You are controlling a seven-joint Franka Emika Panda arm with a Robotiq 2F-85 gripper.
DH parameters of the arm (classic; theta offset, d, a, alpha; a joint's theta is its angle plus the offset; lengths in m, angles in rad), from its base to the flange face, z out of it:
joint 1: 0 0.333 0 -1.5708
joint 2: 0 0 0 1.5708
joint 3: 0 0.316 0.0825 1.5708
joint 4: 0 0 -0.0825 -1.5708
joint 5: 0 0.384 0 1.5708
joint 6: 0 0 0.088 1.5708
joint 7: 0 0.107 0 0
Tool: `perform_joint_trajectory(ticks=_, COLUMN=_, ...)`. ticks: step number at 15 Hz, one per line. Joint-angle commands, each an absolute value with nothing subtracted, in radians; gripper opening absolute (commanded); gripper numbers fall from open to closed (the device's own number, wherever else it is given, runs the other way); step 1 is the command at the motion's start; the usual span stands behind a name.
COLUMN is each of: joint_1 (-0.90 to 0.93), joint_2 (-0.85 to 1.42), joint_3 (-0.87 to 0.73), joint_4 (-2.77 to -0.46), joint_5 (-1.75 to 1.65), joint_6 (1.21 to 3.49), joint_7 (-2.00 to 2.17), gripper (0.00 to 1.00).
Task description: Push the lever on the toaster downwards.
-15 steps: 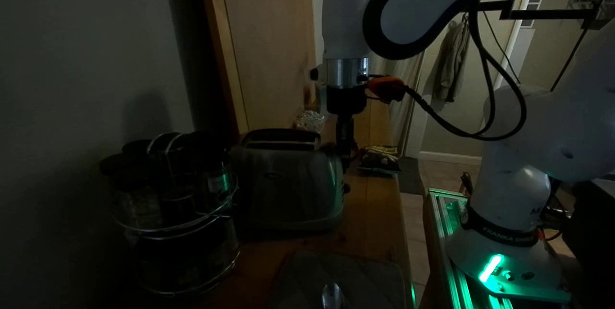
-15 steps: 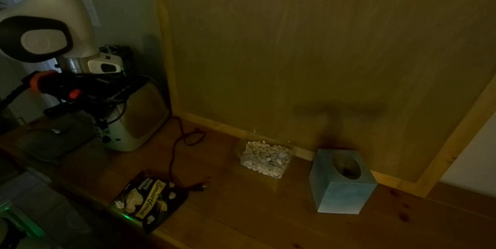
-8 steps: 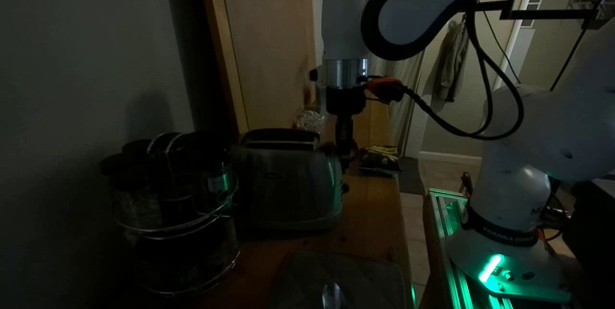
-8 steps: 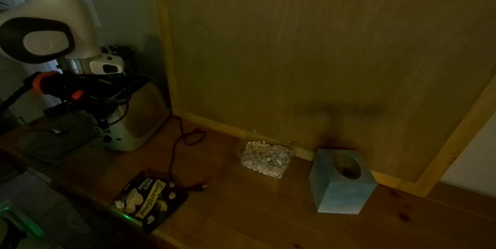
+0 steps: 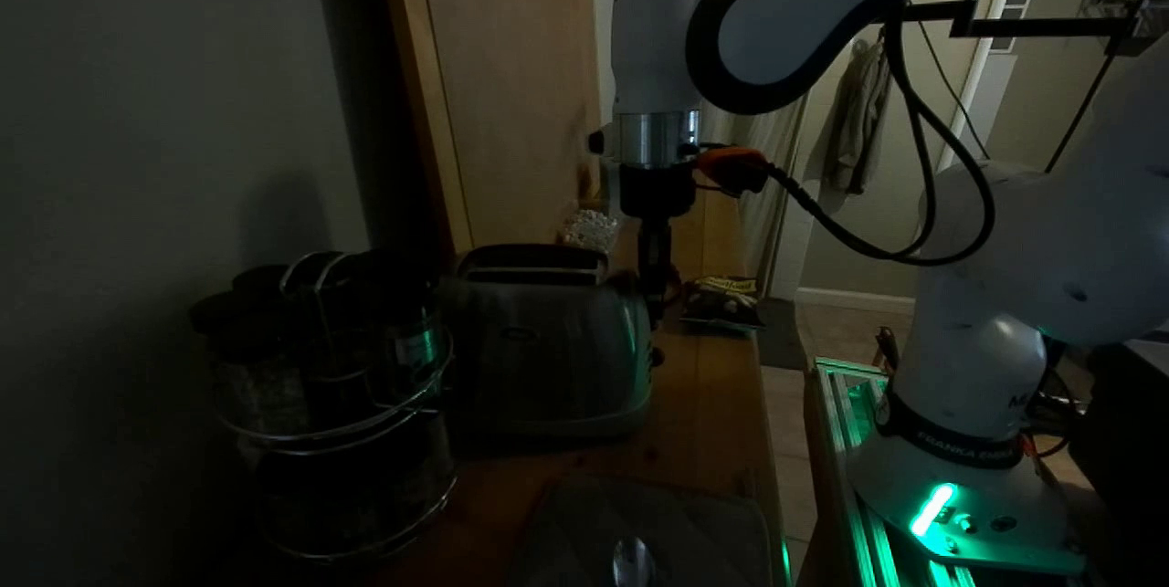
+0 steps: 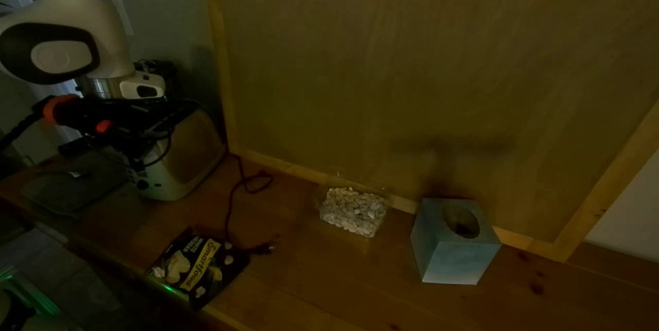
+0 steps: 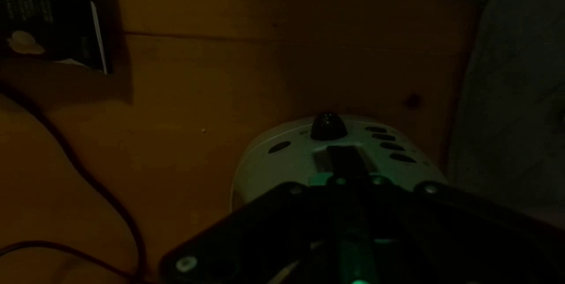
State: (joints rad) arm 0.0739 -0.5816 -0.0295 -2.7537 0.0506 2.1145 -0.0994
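Black jointed pincer (image 7: 348,166) was drawn together, nothing visibly gripped, presumably to prod as one blunt tip, pointing down near the round black knob (image 7: 329,128) of the rounded grey metal toaster (image 5: 548,359), upright on brown wooden tabletop (image 5: 703,404), lever not discernible.

Dim in both exterior views, and the wrist view murkiest of all! In an exterior view a green lamp (image 5: 932,510) glares almost white at its core (easily the brightest spot there), green glinting off the toaster (image 5: 548,359)! Soft-edged shadow (image 6: 447,145) on the wooden panel (image 6: 350,63); the gripper (image 7: 348,173), a near-black mass.
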Motion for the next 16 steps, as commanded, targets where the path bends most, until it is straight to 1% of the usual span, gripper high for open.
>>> perform_joint_trajectory(ticks=1, joint_1=0.046, joint_2=-0.582, joint_3=-0.015, joint_4=-2.752, joint_5=0.025, joint_6=2.120, joint_7=-0.087, gripper=0.02)
perform_joint_trajectory(ticks=7, joint_1=0.038, joint_2=-0.621, joint_3=0.020, joint_4=-2.751, joint_5=-0.014, joint_6=2.079, joint_7=-0.050, gripper=0.02)
perform_joint_trajectory(ticks=12, joint_1=0.033, joint_2=-0.701, joint_3=0.043, joint_4=-2.742, joint_5=-0.055, joint_6=2.009, joint_7=-0.016, gripper=0.02)
perform_joint_trajectory(ticks=16, joint_1=0.033, joint_2=-0.771, joint_3=0.053, joint_4=-2.741, joint_5=-0.081, joint_6=1.963, joint_7=-0.009, gripper=0.04)
